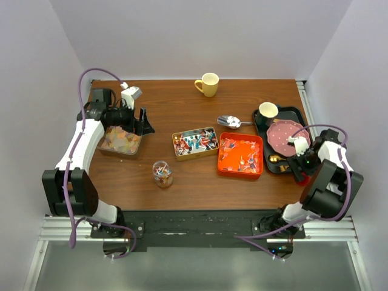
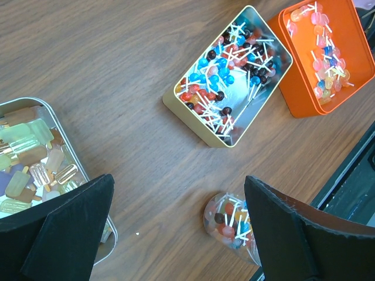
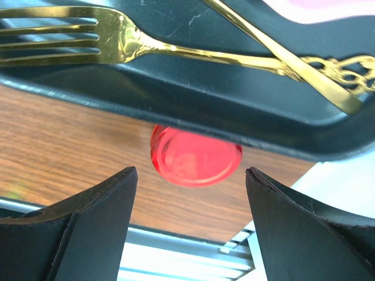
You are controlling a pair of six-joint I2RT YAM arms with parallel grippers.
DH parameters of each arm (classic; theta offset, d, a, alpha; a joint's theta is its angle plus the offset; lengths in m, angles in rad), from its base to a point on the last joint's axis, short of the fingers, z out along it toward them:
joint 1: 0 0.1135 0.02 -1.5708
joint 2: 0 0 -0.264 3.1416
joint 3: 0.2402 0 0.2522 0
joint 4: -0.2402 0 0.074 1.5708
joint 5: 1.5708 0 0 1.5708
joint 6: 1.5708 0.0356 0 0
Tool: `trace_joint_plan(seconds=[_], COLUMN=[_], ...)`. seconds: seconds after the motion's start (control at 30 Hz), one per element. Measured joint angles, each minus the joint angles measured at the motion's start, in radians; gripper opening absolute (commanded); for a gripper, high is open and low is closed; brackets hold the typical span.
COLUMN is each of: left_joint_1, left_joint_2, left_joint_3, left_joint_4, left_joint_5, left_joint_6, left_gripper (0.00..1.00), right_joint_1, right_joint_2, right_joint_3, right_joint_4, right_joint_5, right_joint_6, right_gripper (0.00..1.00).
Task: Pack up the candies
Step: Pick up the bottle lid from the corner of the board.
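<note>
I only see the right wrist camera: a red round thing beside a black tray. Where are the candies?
Observer: Left of your tray, an orange tin and a gold tin both hold stick candies.
Operator: Is there a jar?
Observer: Yes, a small clear jar near the front edge, with some candies inside.
Operator: What's the other arm doing?
Observer: The left fingers are open beside a silver tin of pastel candies.
</note>
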Motion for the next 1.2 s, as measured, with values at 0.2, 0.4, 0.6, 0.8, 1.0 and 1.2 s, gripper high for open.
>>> trace_joint_plan(seconds=[0.2, 0.4, 0.6, 0.8, 1.0, 1.2], left_joint_1=[0.0, 0.0, 0.0, 0.0, 0.02, 0.271], left_joint_2=[0.0, 0.0, 0.0, 0.0, -0.034, -0.11], left_joint_3=[0.0, 0.0, -0.006, -0.038, -0.106, -0.121], left_joint_4=[-0.002, -0.002, 0.002, 0.004, 0.014, -0.091], left_joint_5=[0.0, 0.0, 0.0, -0.001, -0.001, 0.108], left_joint_6=[0.0, 0.0, 0.001, 0.009, 0.088, 0.457], left_gripper=[0.98, 0.98, 0.98, 0.98, 1.0, 1.0], right_joint_1=[0.0, 0.0, 0.001, 0.002, 0.002, 0.023], right_joint_2=[0.074, 0.077, 0.077, 0.066, -0.078, -0.167], right_joint_3=[0.001, 0.001, -0.006, -0.006, 0.039, 0.303], right_joint_4=[0.014, 0.024, 0.055, 0.04, -0.113, -0.356], right_joint_5=[0.004, 0.004, 0.013, 0.016, -0.012, -0.138], right_joint_6=[0.002, 0.003, -0.003, -0.021, -0.055, -0.074], right_gripper=[0.81, 0.74, 0.57, 0.49, 0.47, 0.48])
